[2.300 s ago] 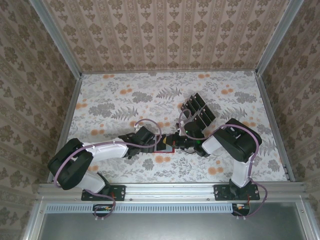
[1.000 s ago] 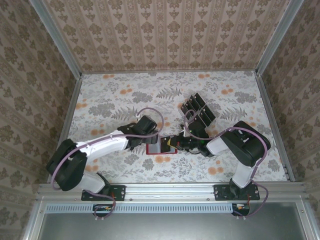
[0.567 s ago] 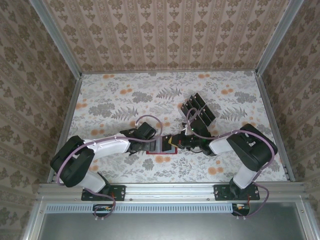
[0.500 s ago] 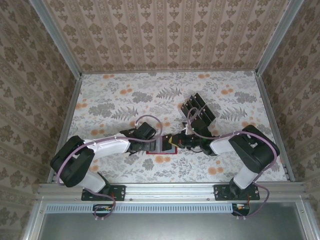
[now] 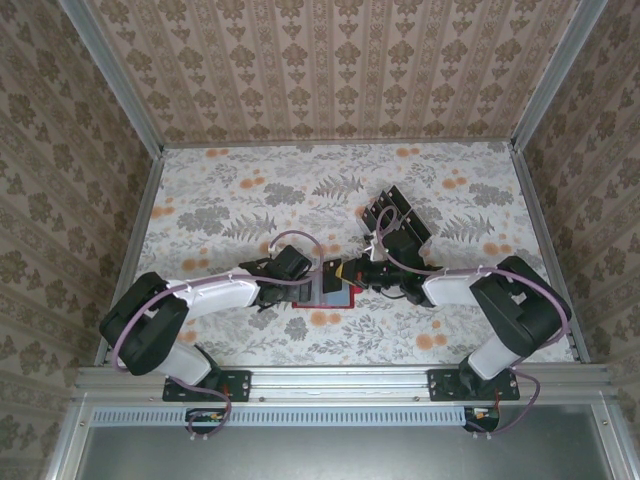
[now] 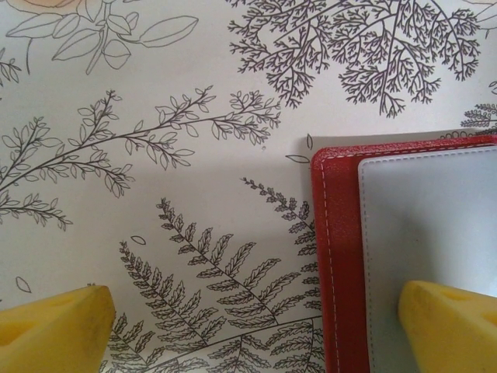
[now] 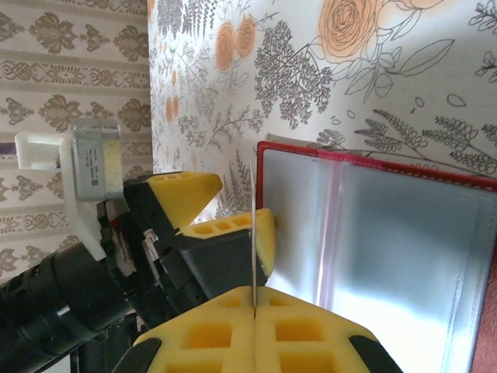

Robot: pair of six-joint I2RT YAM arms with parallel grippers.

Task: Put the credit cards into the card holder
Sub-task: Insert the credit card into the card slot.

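Observation:
The red card holder (image 5: pixel 337 294) lies open on the floral table between my two grippers. In the left wrist view its red stitched edge (image 6: pixel 338 256) and grey clear pocket (image 6: pixel 435 225) fill the right side. My left gripper (image 6: pixel 256 326) is open and straddles that edge, its right finger (image 6: pixel 454 330) resting on the pocket. My right gripper (image 7: pixel 255 311) is shut on one thin black credit card (image 7: pixel 253 233), seen edge-on and upright just above the open holder (image 7: pixel 388 241). The left gripper's fingers (image 7: pixel 233 233) sit left of the card. More black credit cards (image 5: pixel 398 222) stand in the rack.
A clear tiered rack (image 5: pixel 385 205) holding the other cards stands just behind the right gripper (image 5: pixel 352 270). Patterned walls close in the table on three sides. Open floral tabletop lies to the far left and far right.
The right arm has stretched out lower and farther right while its gripper carried the card up over the holder's right half. The left gripper lifted, then settled back on the holder's left edge.

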